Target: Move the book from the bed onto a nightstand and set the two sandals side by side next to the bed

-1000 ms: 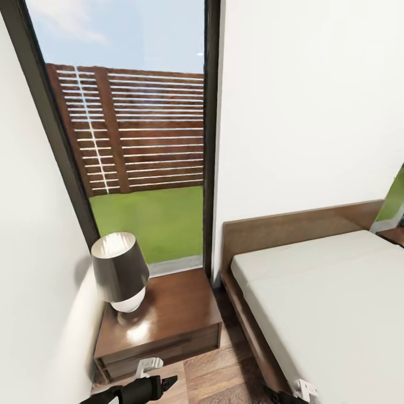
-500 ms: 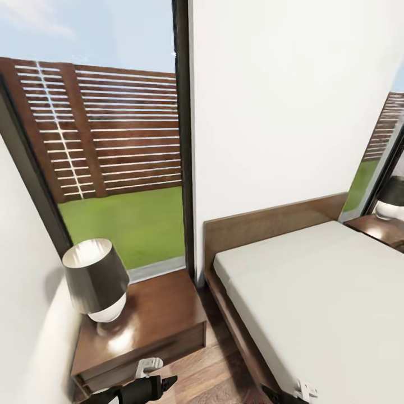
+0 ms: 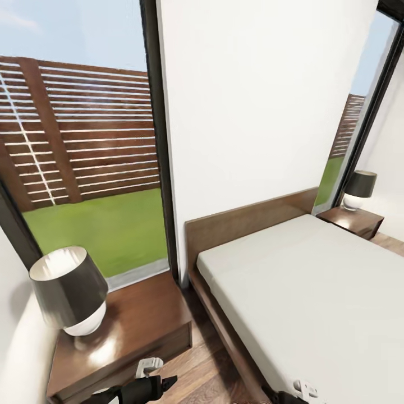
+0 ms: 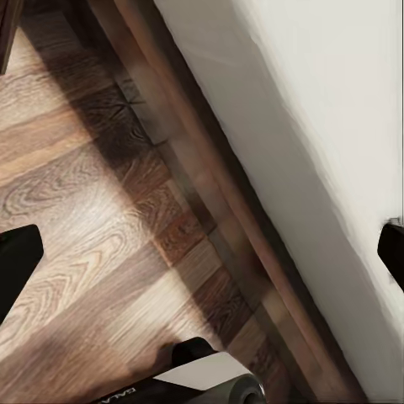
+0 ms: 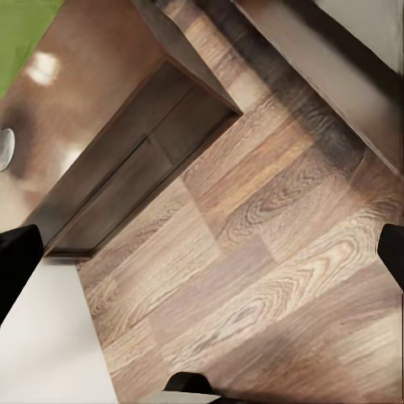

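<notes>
The bed (image 3: pixel 314 292), an off-white mattress on a dark wooden frame with a headboard (image 3: pixel 247 221), takes up the right half of the head view. Nothing lies on the part of the mattress that shows. One nightstand (image 3: pixel 140 320) stands to its left under the window, and a second nightstand (image 3: pixel 350 220) stands at the bed's far side. The book and the two sandals are out of view. My left gripper (image 3: pixel 160 381) (image 4: pixel 202 257) hangs open over the plank floor beside the bed frame (image 4: pixel 219 194). My right gripper (image 3: pixel 303 389) (image 5: pixel 202 257) is open too, above the floor in front of the near nightstand (image 5: pixel 126 168).
A dark-shaded lamp (image 3: pixel 70 292) stands on the near nightstand and another lamp (image 3: pixel 359 189) on the far one. A tall window (image 3: pixel 84 157) looks onto lawn and a slatted fence. A white wall (image 3: pixel 17 348) closes in at the left. A narrow strip of wood floor (image 3: pixel 207 365) runs between nightstand and bed.
The head camera has turned right, so the whole view has slid left. The far nightstand and its lamp have come into sight. Both grippers keep their place in the picture.
</notes>
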You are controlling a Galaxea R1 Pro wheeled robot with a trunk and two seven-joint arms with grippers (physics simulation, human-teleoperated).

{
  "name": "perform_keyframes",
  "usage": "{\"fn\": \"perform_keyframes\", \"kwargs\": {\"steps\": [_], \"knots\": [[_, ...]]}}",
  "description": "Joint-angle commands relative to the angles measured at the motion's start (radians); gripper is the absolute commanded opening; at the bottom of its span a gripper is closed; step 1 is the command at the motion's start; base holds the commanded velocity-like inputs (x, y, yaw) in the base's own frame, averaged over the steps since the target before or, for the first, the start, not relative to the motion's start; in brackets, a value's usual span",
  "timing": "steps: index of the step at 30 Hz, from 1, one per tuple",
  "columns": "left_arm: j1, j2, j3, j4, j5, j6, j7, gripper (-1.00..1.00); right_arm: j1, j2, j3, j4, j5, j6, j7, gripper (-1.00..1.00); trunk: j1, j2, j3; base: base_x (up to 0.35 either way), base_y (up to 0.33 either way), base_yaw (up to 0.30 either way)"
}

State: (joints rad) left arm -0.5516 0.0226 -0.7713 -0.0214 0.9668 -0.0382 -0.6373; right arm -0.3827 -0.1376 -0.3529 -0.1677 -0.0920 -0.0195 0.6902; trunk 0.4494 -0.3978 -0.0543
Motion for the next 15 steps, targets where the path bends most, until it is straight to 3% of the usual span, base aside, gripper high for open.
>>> {"fn": "perform_keyframes", "kwargs": {"steps": [1, 15], "knots": [[-0.001, 0.0, -0.009, 0.0, 0.006, -0.004, -0.002, 1.0, -0.001, 0.0, 0.005, 0.002, -0.009, -0.002, 0.003, 1.0, 0.001, -0.002, -0.002, 0.0, 0.0, -0.244], [-0.001, 0.0, -0.008, 0.0, 0.006, -0.003, -0.003, 1.0, -0.001, 0.0, 0.004, 0.002, -0.01, -0.002, 0.002, 1.0, 0.001, -0.002, -0.002, 0.0, 0.0, -0.243]]}}
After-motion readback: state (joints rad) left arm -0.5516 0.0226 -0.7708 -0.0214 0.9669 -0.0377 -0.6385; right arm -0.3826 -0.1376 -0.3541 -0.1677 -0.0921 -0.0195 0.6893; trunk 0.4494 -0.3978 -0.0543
